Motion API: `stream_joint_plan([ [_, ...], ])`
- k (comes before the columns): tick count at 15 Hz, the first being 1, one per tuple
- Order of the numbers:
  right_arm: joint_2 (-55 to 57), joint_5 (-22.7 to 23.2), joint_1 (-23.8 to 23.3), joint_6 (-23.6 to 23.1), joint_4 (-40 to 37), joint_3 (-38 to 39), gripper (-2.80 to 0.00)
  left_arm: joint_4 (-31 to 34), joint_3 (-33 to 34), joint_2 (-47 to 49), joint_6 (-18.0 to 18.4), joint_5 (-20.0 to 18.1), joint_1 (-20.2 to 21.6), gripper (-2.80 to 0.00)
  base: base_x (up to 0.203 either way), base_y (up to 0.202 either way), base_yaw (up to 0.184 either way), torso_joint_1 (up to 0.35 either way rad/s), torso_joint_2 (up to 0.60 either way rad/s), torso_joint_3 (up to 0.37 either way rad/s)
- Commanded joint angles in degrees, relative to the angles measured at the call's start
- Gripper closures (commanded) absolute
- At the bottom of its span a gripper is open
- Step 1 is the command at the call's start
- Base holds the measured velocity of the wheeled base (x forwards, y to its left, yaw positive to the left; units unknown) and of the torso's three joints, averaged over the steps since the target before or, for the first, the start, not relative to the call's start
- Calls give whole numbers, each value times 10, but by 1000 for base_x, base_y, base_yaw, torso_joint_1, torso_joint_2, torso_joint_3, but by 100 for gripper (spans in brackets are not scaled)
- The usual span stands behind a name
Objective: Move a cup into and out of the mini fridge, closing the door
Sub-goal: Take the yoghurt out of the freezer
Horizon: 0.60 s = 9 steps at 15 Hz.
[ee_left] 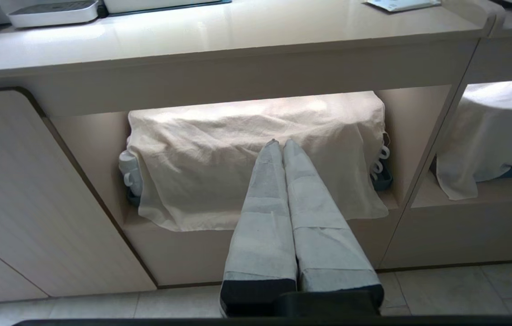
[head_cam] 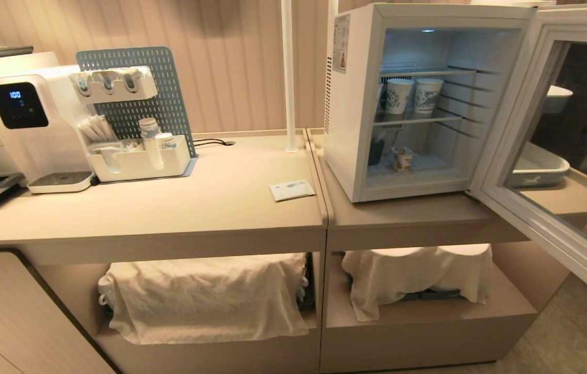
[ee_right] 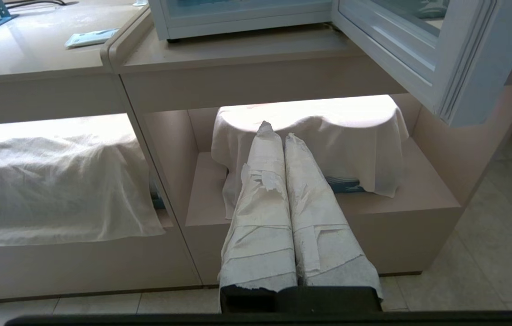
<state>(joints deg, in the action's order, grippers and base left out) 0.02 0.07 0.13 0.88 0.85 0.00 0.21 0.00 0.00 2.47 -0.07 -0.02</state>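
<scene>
The white mini fridge point(head_cam: 353, 104) stands on the right counter with its glass door point(head_cam: 558, 150) swung wide open to the right. On the fridge's bottom shelf sits the small white cup point(head_cam: 402, 158) with orange marks. Neither arm shows in the head view. My left gripper point(ee_left: 279, 142) is shut and empty, held low before the left cupboard's cloth-covered shelf. My right gripper point(ee_right: 278, 131) is also shut and empty, low before the cloth-covered shelf under the fridge. The open door's lower corner point(ee_right: 446, 68) hangs above and to one side of the right gripper.
Two taller patterned paper cups point(head_cam: 412, 96) stand on the fridge's middle shelf. A water dispenser point(head_cam: 28, 124), a pegboard organiser point(head_cam: 137, 130) and a flat packet point(head_cam: 291, 189) sit on the left counter. A white pole point(head_cam: 288, 78) rises between the counters. Cloths point(head_cam: 205, 296) cover lower shelves.
</scene>
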Motion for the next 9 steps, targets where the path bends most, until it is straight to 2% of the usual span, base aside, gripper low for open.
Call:
stream_joint_plan([
  [1, -1, 0, 0, 0, 0, 5, 0, -1, 0, 0, -6, 1, 0, 0, 0, 0, 0, 0, 0, 0],
  [9, -1, 0, -1, 0, -1, 5, 0, -2, 0, 0, -16, 2, 0, 0, 0, 0, 0, 0, 0, 0],
])
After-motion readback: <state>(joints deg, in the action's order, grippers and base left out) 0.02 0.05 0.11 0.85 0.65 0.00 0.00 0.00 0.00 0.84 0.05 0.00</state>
